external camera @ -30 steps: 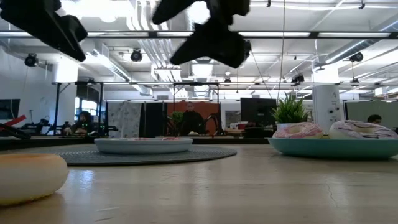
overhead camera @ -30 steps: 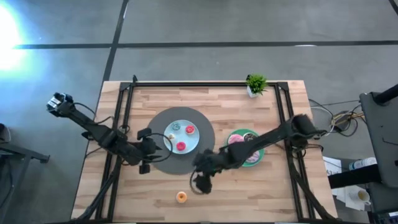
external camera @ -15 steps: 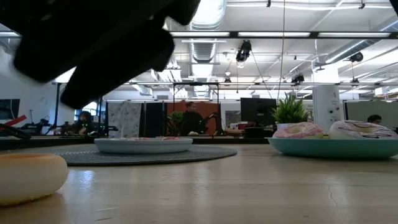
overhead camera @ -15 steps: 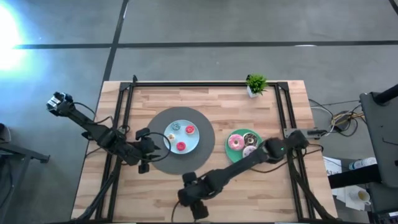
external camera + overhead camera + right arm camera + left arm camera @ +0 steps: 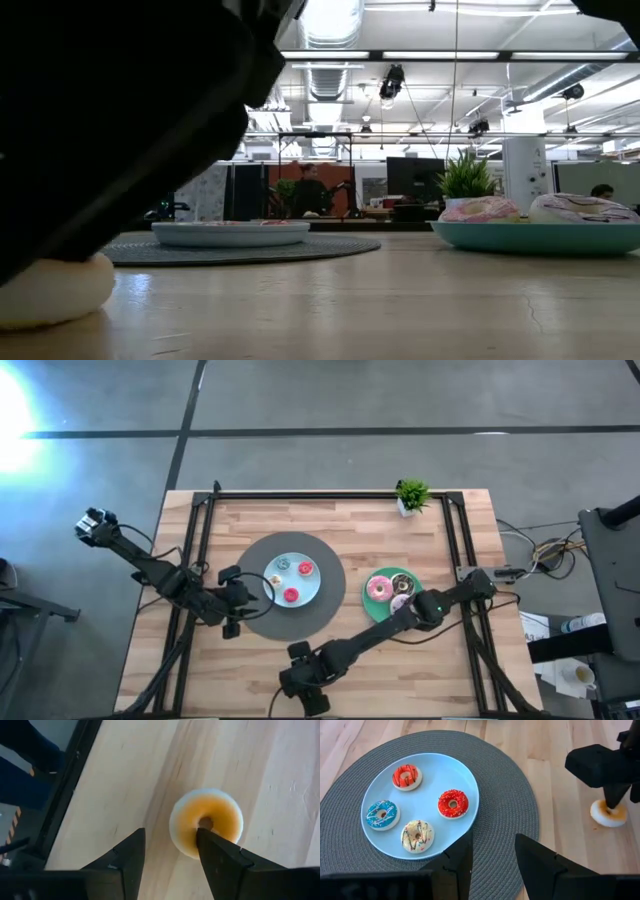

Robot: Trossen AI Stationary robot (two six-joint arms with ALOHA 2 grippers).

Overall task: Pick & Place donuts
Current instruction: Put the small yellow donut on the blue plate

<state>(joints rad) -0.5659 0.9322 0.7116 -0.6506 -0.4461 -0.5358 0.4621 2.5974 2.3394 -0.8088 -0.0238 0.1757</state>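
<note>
Right gripper (image 5: 167,851) lowered over orange mini donut (image 5: 206,822); fingers parted, straddling near rim, nothing grasped. Judged light, rigid, slippery; rim pinch advised.

Plenty of room around my right gripper (image 5: 167,855)

One finger (image 5: 220,857) touches the orange donut (image 5: 207,822); its near rim lies between my fingers, and the table's dark edge rail (image 5: 70,785) runs along the far side.

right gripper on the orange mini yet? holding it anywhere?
Not held yet. The right gripper straddles one side of the orange mini donut's ring, one finger at the hole, fingers open. The left gripper holds nothing.
</note>
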